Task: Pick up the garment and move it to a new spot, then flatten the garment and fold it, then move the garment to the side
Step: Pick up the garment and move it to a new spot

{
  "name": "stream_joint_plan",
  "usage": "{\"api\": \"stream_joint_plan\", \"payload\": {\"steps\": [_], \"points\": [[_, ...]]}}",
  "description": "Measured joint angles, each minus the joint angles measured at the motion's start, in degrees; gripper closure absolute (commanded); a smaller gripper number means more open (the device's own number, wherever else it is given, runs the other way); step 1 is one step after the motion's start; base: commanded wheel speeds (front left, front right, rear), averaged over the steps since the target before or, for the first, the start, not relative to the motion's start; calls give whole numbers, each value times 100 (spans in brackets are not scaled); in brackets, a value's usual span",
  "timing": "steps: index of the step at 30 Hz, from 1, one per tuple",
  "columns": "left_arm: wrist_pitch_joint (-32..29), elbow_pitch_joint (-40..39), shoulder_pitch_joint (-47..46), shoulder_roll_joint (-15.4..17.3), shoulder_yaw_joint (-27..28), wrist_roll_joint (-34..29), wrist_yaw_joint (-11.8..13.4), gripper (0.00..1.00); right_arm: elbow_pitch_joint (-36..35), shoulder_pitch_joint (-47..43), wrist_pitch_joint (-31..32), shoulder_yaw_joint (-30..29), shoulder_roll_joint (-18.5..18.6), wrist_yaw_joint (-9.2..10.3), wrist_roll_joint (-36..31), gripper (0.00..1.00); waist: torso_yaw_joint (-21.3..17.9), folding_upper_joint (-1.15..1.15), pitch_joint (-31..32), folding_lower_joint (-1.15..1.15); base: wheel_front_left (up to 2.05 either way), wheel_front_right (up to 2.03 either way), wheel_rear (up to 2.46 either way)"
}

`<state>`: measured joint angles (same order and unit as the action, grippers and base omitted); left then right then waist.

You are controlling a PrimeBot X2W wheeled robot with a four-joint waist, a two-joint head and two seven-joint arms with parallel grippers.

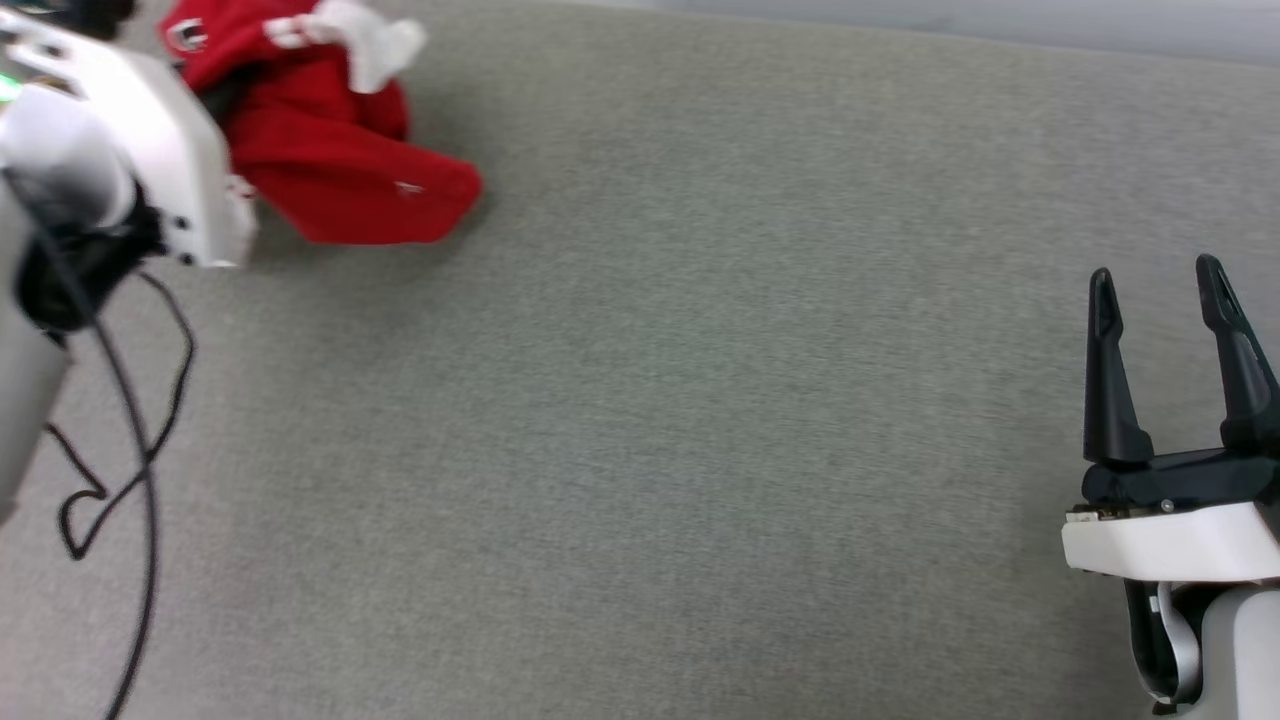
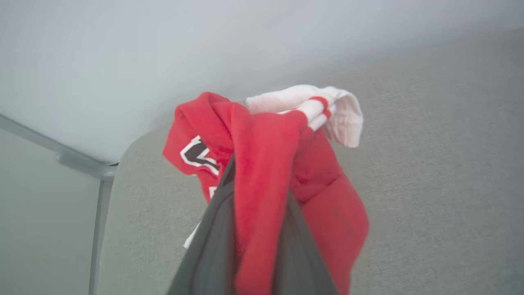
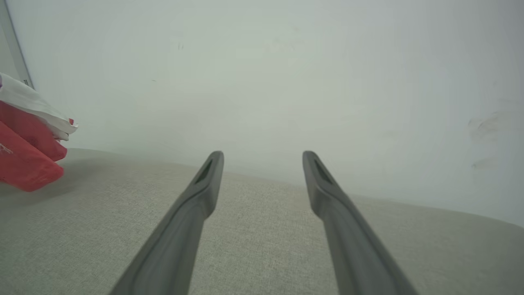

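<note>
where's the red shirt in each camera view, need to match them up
Head view: red shirt at the top left corner.
Left wrist view: in the centre, bunched and pinched between the left fingers.
Right wrist view: at the left edge, well left of the open right fingers.
Shared landmark: the grey fabric surface below the shirt.

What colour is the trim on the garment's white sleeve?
Red-and-white stripes on the sleeve trim of the garment, clearest in the left wrist view.
</note>
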<state>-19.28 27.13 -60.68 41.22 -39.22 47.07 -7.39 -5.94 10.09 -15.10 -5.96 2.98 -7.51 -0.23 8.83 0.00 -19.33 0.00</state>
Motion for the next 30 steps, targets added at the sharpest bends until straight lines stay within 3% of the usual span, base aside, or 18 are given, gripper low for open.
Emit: {"api": "stream_joint_plan", "payload": {"steps": [15, 22, 30], "points": [[-282, -1546, -424, -1144, -1649, -439, -1, 100, 98, -49, 0, -62, -1, 0, 479, 0, -1225, 0, 190, 0, 0, 0, 0], [-70, -1577, -542, -1742, -2441, -385, -1, 100, 114, -63, 0, -179, -1, 0, 564, 0, -1688, 0, 135, 0, 0, 0, 0], [138, -1009, -20, -2061, -3304, -182, -1, 100, 115, -62, 0, -211, -1, 0, 583, 0, -1740, 0, 52, 0, 0, 0, 0]]}}
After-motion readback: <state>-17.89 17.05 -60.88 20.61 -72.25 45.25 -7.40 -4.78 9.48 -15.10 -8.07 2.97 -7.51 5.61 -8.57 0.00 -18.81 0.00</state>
